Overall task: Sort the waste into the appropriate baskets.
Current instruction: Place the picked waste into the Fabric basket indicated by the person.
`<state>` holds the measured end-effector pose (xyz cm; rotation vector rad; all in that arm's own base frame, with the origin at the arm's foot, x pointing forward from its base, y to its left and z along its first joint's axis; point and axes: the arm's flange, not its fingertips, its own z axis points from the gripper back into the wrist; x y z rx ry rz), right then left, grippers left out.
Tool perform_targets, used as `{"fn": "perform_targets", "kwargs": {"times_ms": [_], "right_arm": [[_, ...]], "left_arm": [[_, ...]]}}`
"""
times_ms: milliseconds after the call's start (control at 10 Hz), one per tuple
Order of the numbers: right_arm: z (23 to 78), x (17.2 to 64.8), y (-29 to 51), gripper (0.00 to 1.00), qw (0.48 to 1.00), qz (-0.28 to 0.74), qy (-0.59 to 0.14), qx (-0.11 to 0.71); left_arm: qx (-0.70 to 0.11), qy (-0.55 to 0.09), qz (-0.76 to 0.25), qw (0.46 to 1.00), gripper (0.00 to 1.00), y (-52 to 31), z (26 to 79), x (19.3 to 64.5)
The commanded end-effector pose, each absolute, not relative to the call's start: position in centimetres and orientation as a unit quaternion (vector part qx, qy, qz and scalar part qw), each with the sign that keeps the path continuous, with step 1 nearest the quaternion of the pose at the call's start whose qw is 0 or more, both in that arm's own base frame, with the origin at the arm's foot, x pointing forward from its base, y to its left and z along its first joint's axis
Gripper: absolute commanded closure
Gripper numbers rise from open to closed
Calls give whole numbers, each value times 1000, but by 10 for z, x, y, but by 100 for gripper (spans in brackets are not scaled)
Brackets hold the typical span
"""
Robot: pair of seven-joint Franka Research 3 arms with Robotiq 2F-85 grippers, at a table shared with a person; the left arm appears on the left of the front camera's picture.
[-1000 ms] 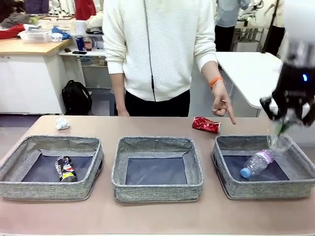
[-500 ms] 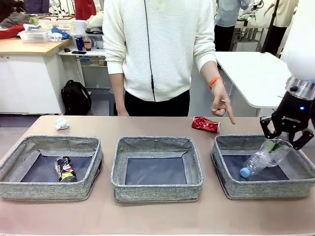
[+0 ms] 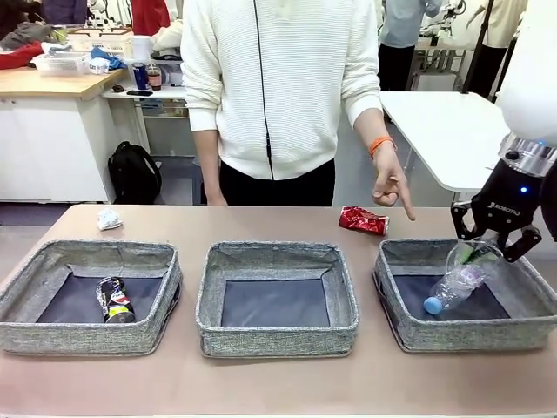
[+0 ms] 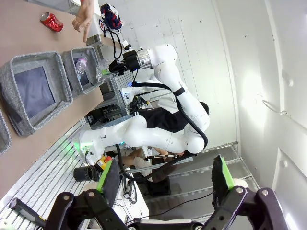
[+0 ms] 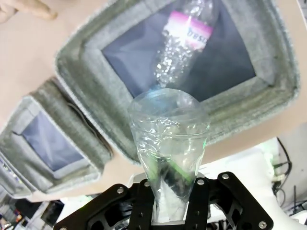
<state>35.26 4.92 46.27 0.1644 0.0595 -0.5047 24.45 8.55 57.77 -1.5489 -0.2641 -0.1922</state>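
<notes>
My right gripper (image 3: pixel 493 248) hangs over the right basket (image 3: pixel 461 335), shut on the narrow end of a clear plastic cup (image 3: pixel 470 261) that tilts down into it. In the right wrist view that cup (image 5: pixel 169 129) rises between my right gripper's (image 5: pixel 175 191) fingers. A clear bottle (image 3: pixel 448 292) with a blue cap lies in this basket. Behind the baskets a red can (image 3: pixel 364 220) lies on the table, with a person's hand (image 3: pixel 393 187) pointing down beside it. The dark can (image 3: pixel 115 299) lies in the left basket (image 3: pixel 87 338). The paper wad (image 3: pixel 110 219) sits far left. My left gripper (image 4: pixel 163 175) is open, raised high.
The middle basket (image 3: pixel 277 340) holds nothing. A person in a white top stands at the far edge of the table. Bare tabletop runs in front of the baskets and behind the left and middle ones.
My right gripper came down and a little leftward with the cup, from above the right basket's far corner to just over its inside. The pointing hand stayed put.
</notes>
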Motion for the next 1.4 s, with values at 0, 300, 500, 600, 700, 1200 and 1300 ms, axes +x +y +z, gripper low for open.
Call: {"fn": "perform_targets", "kwargs": {"times_ms": [0, 300, 500, 600, 700, 1200, 1300], "right_arm": [[460, 350, 52, 39, 967, -235, 9, 98], [465, 351, 55, 0, 965, -243, -1, 96], [466, 350, 54, 5, 962, -255, -6, 99], [467, 350, 54, 0, 962, -254, -6, 100], [467, 350, 55, 0, 962, -253, -5, 100], [560, 334, 106, 0, 902, -165, 1, 400], [594, 327, 101, 0, 835, -141, 29, 531]], "left_arm": [[-703, -126, -94, 693, 0, 84, 580, 244], [-703, -126, -94, 693, 0, 84, 580, 244], [-703, -126, -94, 693, 0, 84, 580, 244], [-703, -126, -94, 693, 0, 84, 580, 244], [-703, -126, -94, 693, 0, 84, 580, 244], [-703, -126, -94, 693, 0, 84, 580, 244], [-703, -126, -94, 693, 0, 84, 580, 244]]}}
